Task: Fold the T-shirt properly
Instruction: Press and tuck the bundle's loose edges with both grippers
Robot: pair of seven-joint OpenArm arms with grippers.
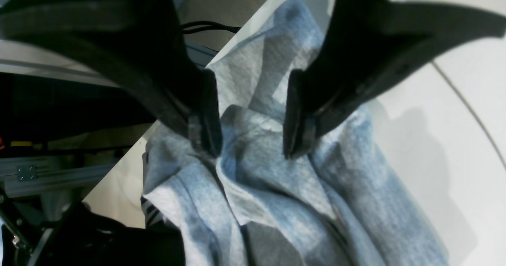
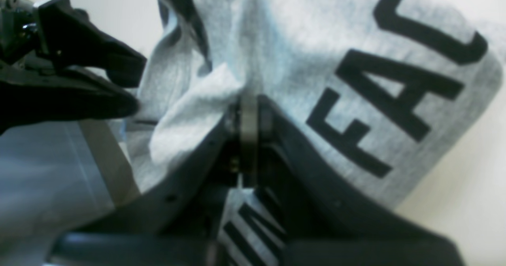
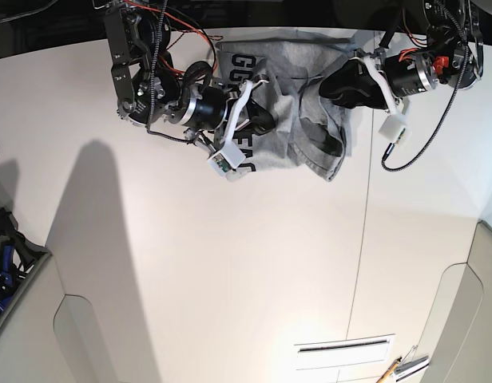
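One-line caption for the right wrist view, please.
Right tool pinching a fold of the grey lettered T-shirt; left tool open nearby.

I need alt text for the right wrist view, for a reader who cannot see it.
The right gripper is shut on a bunched fold of the grey T-shirt, whose black block letters show on the right. The left gripper is open at the shirt's left edge.

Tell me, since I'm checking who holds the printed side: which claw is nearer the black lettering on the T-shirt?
Right. The right claw is clamped on the T-shirt right beside the lettering. The left claw stands open over plain grey folds at the far side.
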